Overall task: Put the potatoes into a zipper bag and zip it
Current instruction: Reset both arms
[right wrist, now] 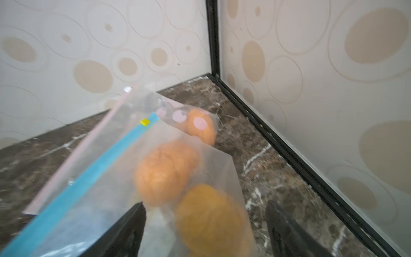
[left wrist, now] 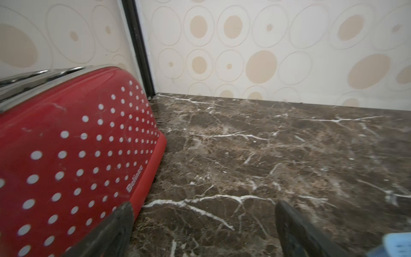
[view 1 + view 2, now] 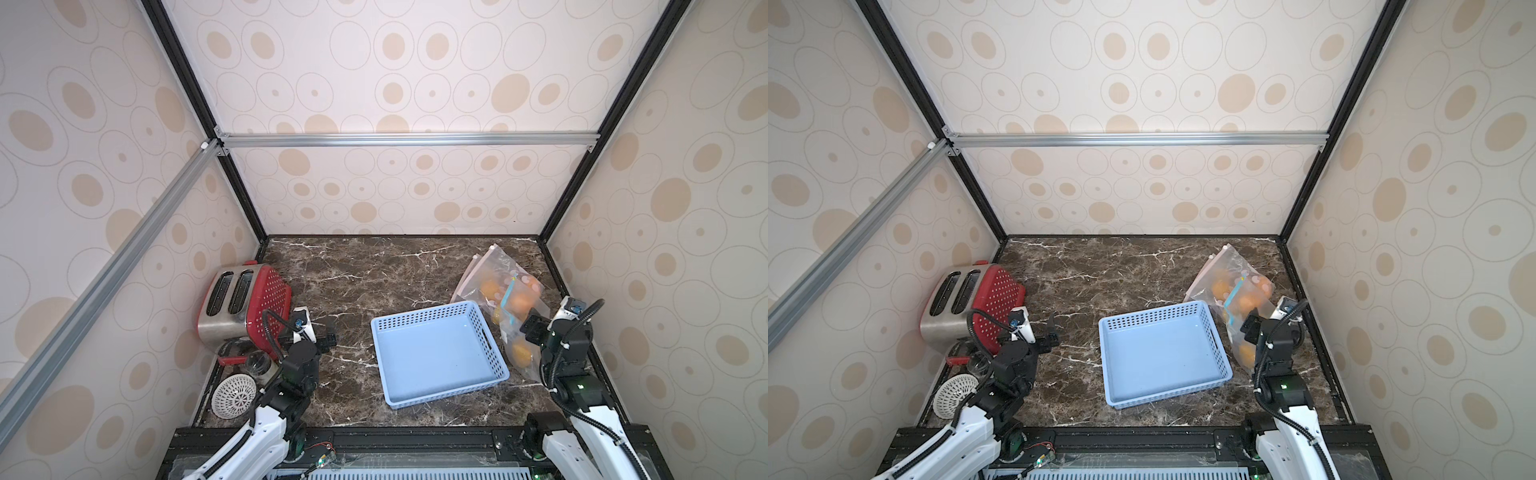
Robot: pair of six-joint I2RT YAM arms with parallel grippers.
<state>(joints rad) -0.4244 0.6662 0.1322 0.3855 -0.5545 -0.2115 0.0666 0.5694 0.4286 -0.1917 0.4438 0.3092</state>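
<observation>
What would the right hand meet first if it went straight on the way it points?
Probably the zipper bag, with the potatoes inside it, lying right ahead of the open right hand; depth is unclear.

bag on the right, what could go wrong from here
The open right end effector is above the bag; lowering it could snag the film and drag it. I cannot tell whether the blue zipper is sealed fully, so potatoes might spill. The left end effector sits close to the toaster and may bump it.

Red toaster (image 3: 249,299), blue basket (image 3: 432,353), white strainer (image 3: 234,395)
</observation>
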